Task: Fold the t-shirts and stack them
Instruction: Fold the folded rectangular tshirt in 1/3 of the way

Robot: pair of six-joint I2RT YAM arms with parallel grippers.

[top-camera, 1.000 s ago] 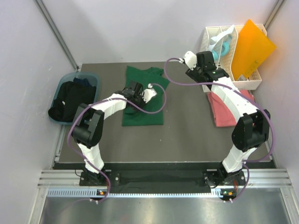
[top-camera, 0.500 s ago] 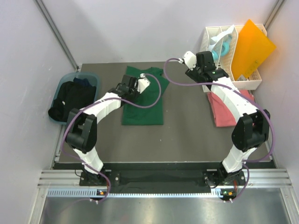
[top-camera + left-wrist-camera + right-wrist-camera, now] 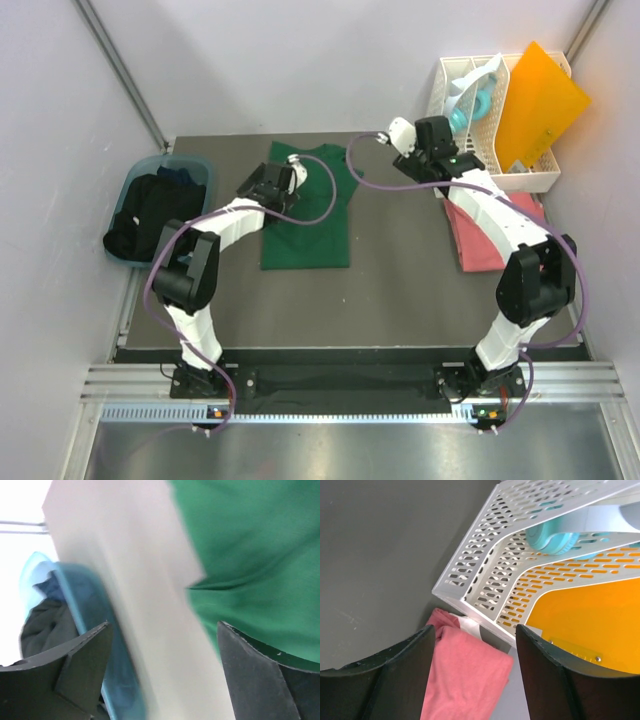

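While hovering above the far left edge of the dark green t-shirt (image 3: 310, 220), flat on the table (image 3: 400, 290): left gripper (image 3: 163, 630), fingers wide, holding nothing. Right gripper (image 3: 475, 630) likewise parted and empty, near the white slotted rack (image 3: 485, 570), above the coral pink t-shirt (image 3: 462, 675) lying against it. Dark t-shirts (image 3: 150, 215) heaped in blue tub (image 3: 135, 178), far left.

The dark table (image 3: 400, 270) carries a green t-shirt (image 3: 305, 245), pink t-shirt (image 3: 472, 248), blue bin (image 3: 128, 190) and white rack (image 3: 522, 182).
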